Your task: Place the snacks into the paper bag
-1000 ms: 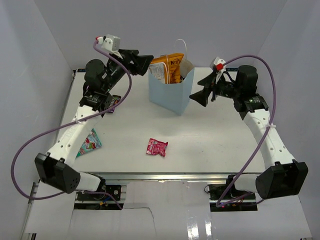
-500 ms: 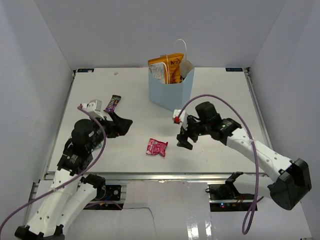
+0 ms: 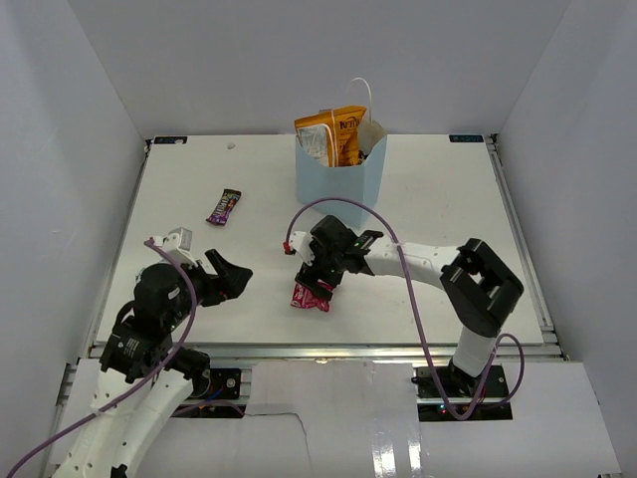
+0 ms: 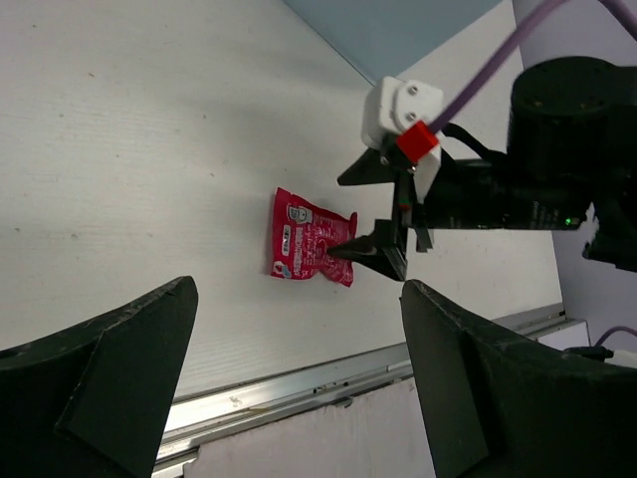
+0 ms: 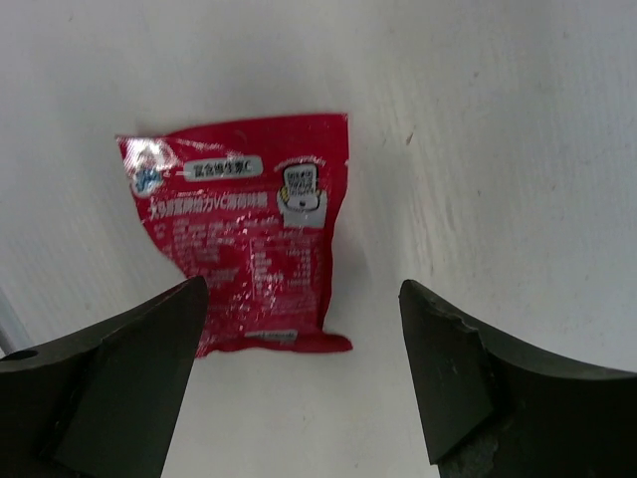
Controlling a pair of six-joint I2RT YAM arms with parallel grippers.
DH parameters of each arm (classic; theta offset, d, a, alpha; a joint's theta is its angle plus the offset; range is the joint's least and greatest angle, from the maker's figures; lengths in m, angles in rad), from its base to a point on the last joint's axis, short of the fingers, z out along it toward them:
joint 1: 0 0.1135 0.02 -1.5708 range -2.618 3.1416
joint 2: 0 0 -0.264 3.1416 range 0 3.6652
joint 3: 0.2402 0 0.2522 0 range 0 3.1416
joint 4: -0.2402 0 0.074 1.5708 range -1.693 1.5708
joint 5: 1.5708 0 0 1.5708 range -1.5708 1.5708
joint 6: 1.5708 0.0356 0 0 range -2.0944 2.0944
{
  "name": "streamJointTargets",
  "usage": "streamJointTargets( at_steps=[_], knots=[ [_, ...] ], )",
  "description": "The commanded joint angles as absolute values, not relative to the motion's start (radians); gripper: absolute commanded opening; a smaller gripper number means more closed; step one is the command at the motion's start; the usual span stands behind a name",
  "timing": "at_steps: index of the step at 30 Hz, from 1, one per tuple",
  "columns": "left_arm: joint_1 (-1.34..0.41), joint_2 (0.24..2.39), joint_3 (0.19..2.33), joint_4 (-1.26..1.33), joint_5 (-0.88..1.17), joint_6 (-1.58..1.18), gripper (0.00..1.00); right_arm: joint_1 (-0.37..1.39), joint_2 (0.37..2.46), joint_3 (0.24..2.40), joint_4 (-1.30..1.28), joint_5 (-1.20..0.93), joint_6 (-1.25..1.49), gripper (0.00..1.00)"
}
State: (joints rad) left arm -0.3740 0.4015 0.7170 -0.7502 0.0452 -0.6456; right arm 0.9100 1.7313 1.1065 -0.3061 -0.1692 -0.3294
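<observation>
White table (image 3: 448, 199), grey walls (image 3: 60, 149) on the left, far and right sides, metal rail (image 3: 398, 349) along the near edge. Upright at far centre, light blue paper bag (image 3: 338, 184), mouth open, thin white handle loop (image 3: 366, 95) rising above it. Inside, orange chip bag (image 3: 333, 134) standing well out of the rim; anything deeper hidden. Bare tabletop on either side of the bag and across the far right. Right arm (image 3: 418, 264) folded low across the near middle, right gripper (image 3: 320, 282) pointing down over the small pink-red packet (image 3: 311, 295), jaws spread wide with nothing in their grip. Packet flat on the table between the two fingers in the wrist view; contact of fingertip with wrapper impossible to tell. Left gripper (image 3: 231, 277) held above the near left of the table, jaws likewise wide apart and empty, facing the packet. Dark purple candy bar (image 3: 224, 206) flat on the table left of the bag, apart from both grippers. Packet near the rail, well apart from the bag.
</observation>
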Motion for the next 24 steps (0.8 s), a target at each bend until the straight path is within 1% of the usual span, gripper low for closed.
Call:
streamJointTargets(
  at_steps=[1,5,9,13,14,15,20,21,23,24],
  knots=[
    [-0.368,0.373,0.723,-0.778,0.118,-0.603,0.94,0.919,1.785,1.181,-0.262,-0.16,-0.282,0.83],
    [-0.368,0.335,0.716,-0.776,0.126,-0.603,0.94,0.922,1.827,1.203,-0.27,-0.158,-0.282,0.83],
    [-0.368,0.318,0.709,-0.776,0.135,-0.6,0.94,0.925,1.847,1.189,-0.284,-0.192,-0.282,0.8],
    [-0.368,0.311,0.707,-0.775,0.141,-0.598,0.94,0.927,1.841,1.164,-0.305,-0.239,-0.288,0.72],
    [-0.368,0.31,0.707,-0.775,0.143,-0.598,0.94,0.927,1.841,1.154,-0.308,-0.256,-0.288,0.69],
    [-0.368,0.311,0.707,-0.773,0.144,-0.595,0.95,0.928,1.842,1.149,-0.314,-0.262,-0.29,0.6],
    [-0.368,0.307,0.709,-0.77,0.152,-0.594,0.95,0.925,1.818,1.12,-0.322,-0.256,-0.307,0.4],
    [-0.368,0.305,0.707,-0.77,0.153,-0.594,0.95,0.925,1.8,1.118,-0.325,-0.255,-0.31,0.32],
    [-0.368,0.304,0.707,-0.77,0.155,-0.592,0.95,0.923,1.775,1.109,-0.325,-0.252,-0.319,0.26],
    [-0.368,0.304,0.707,-0.77,0.155,-0.592,0.95,0.919,1.747,1.101,-0.327,-0.255,-0.33,0.19]
  ],
)
